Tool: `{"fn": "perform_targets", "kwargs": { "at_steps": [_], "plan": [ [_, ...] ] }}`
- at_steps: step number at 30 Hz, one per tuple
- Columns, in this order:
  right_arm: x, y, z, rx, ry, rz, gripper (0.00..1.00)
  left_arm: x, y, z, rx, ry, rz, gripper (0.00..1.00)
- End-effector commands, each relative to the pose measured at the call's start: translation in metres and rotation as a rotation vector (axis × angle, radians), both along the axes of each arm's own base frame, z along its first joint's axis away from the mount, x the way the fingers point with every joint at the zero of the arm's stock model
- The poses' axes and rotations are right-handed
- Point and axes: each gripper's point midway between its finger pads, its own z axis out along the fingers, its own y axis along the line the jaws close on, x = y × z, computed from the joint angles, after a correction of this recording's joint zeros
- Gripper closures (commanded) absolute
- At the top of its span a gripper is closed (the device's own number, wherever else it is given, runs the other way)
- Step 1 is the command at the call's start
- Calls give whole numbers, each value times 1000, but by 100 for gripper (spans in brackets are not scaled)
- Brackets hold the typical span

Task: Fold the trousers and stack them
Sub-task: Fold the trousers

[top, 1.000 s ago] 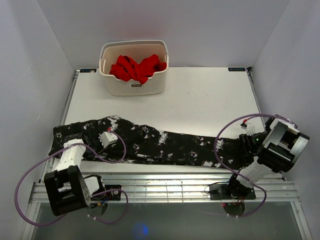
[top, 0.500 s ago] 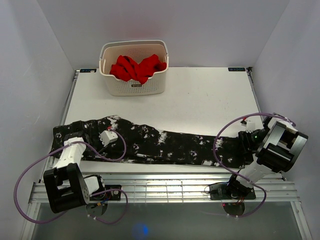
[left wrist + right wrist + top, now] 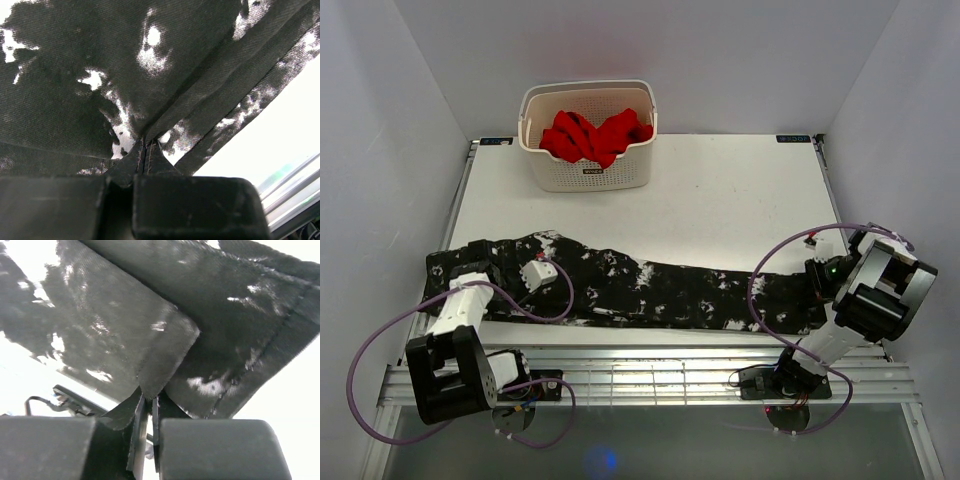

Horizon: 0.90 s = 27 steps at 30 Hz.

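Top view: the perforated white basket (image 3: 587,176) holds a crumpled red garment (image 3: 595,135); the speckled trousers (image 3: 650,290) lie stretched across your table (image 3: 720,200). Left wrist: your left gripper (image 3: 142,172) is closed, pinching their seamed twill. Right wrist: your right gripper (image 3: 150,410) is closed, clamping a hem corner.

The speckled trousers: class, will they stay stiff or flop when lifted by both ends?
Probably floppy: the trousers crease where the left gripper pinches them. The middle would likely sag, as the right gripper holds only the hem end.
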Motion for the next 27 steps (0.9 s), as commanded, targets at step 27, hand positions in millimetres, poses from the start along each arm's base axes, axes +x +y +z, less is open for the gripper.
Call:
{"fn": "perform_targets", "kwargs": {
  "at_steps": [27],
  "plan": [
    [31,-48,22,-125,-91,16,73,12,-23,27,22,-101,-96,100]
  ]
}}
